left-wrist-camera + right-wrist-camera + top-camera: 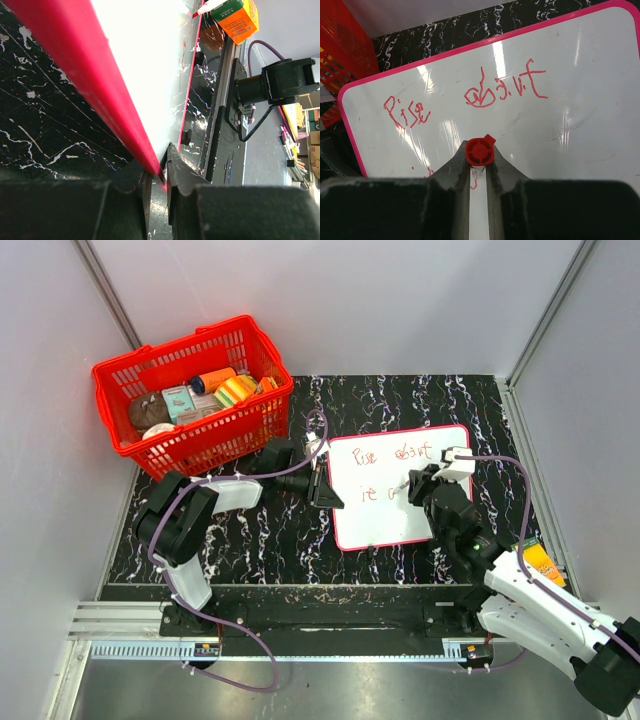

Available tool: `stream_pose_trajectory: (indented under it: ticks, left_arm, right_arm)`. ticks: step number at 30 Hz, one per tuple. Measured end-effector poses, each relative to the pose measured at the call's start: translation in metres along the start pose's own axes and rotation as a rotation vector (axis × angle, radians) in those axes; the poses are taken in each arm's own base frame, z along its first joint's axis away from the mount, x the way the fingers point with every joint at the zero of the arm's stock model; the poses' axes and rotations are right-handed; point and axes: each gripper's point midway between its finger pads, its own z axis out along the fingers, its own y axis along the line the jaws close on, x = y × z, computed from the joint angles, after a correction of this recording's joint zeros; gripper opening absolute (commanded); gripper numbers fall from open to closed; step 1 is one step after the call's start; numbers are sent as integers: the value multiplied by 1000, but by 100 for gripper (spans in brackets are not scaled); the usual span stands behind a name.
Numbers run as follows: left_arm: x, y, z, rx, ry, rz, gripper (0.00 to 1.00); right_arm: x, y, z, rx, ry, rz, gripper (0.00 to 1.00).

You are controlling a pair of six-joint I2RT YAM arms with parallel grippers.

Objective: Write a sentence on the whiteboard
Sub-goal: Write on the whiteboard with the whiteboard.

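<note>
The whiteboard (pixel 385 520) is held tilted above the black marbled table, right of centre, its pink-red edge all round. The sentence (pixel 394 453) is thin red writing: a top line and a short start of a second line (pixel 372 494). My left gripper (pixel 322 486) is shut on the board's left edge, which shows as a red strip (pixel 75 65) running into the jaws. My right gripper (pixel 414 484) is over the board's middle, shut on a red-capped marker (pixel 479 151) pointed down at the board (pixel 580 130). The writing (pixel 505 92) shows above the marker; its tip is hidden.
A red basket (pixel 195 395) with several small items stands at the back left. An orange carton (pixel 541 562) lies near the front right table edge and also shows in the left wrist view (pixel 235 17). Grey walls close in both sides and the back.
</note>
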Motion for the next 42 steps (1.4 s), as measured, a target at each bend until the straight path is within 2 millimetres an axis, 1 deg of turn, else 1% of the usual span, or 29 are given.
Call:
stream_pose_trajectory:
  ticks: [10,16,33,42]
  left_arm:
    - [0,0,0,1,0,3,0]
    - [-1,-1,1,2,1,7,0]
    - [-1,-1,1,4,1,11,0]
    - [-1,-1,1,3,1,11,0]
  right_arm:
    - [-7,3,2,-4,-26,4,0]
    - [-8,3,2,-5,-28,2,0]
    - [-2,-4,-5,4,1,-12,0]
    - [2,-5,-6,8,12,-5,0]
